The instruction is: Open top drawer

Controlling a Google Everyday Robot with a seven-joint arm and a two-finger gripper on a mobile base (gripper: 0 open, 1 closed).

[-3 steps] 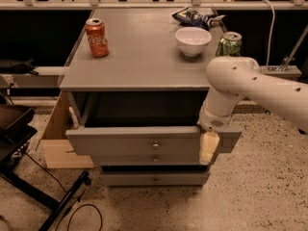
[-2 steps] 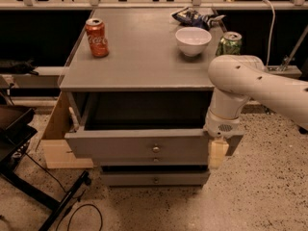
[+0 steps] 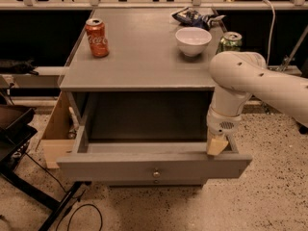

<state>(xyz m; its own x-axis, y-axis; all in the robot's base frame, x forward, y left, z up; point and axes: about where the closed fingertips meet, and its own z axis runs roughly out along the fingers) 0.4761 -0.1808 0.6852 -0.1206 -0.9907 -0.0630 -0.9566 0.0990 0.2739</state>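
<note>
The top drawer is a wide grey drawer with a flat front and one small round metal knob. It stands pulled far out of the grey cabinet, and its grey tray shows inside. My white arm reaches in from the right. My gripper hangs over the drawer's right front corner, at the top edge of the front panel, with a tan fingertip showing.
On the cabinet top stand a red cola can, a white bowl, a green can and a chip bag. A black stand and cables lie on the floor at left.
The drawer has come further out toward the camera. My gripper has moved out with the drawer, still at its right front edge.
</note>
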